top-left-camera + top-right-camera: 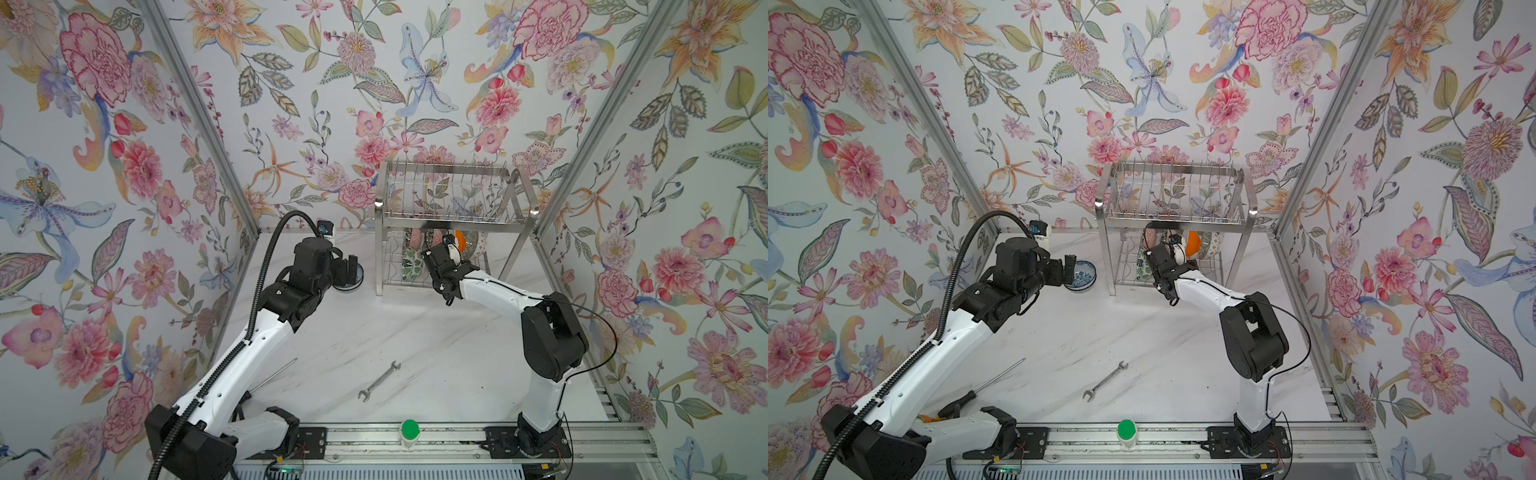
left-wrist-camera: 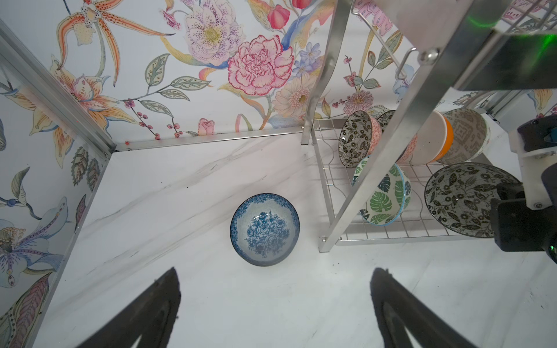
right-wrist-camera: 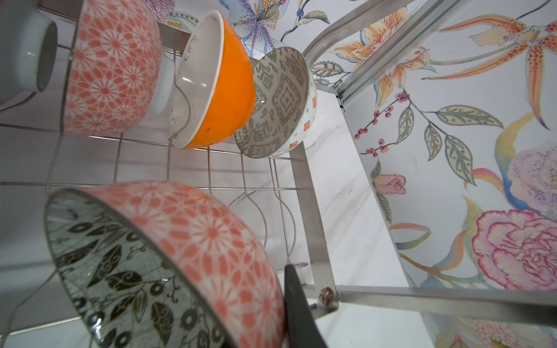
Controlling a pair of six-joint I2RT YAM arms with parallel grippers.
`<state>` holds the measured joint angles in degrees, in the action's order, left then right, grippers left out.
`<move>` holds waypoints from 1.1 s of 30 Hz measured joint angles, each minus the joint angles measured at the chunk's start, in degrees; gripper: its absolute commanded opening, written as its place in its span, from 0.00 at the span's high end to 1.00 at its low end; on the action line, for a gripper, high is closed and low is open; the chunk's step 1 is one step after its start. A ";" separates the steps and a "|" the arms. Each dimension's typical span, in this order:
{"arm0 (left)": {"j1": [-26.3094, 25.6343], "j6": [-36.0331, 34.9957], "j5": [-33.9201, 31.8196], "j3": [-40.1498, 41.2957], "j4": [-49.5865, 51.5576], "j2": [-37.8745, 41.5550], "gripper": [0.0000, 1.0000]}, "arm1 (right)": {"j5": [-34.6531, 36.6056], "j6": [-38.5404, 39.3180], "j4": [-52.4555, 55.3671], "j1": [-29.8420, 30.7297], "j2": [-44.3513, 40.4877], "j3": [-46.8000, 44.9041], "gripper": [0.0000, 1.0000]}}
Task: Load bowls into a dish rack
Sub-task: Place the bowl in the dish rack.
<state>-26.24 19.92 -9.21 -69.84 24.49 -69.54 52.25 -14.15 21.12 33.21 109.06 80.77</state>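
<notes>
Not finding any legible text, labels, brands or numbers in any view — checking bowls point(image 2: 265, 230), dish rack point(image 1: 457, 225), wrench point(image 1: 379, 381): only patterns showing.

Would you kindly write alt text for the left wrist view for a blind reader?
A blue-and-white bowl sits upright on the white table beyond the open left hand. Beside it, the dish rack's lower tier holds patterned bowls on edge, and the right hand holds a black-and-white bowl there.

You've got bright, even light from above, with soft arm shadows on the counter point(image 1: 415, 332) in front of the dish rack point(image 1: 378, 249). Glare on the rack's posts, green glow on its upper bar in the left wrist view. Frame edges bend. The pink-backed bowl point(image 3: 187, 256) at the rack's lower tier blurs close to the lens.
</notes>
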 measured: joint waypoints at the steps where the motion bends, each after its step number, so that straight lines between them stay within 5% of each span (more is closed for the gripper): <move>1: 0.00 0.00 0.00 0.00 0.00 0.00 0.01 | 0.31 -0.15 0.02 0.00 0.44 0.37 1.00; 33: 0.00 0.00 -0.02 0.00 0.15 0.00 0.01 | 1.14 -4.90 -0.28 -0.72 10.34 9.18 1.00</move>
<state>-26.24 19.92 -9.23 -69.84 24.64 -69.54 53.39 -19.05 20.84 32.49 119.39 89.95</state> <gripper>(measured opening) 0.992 0.111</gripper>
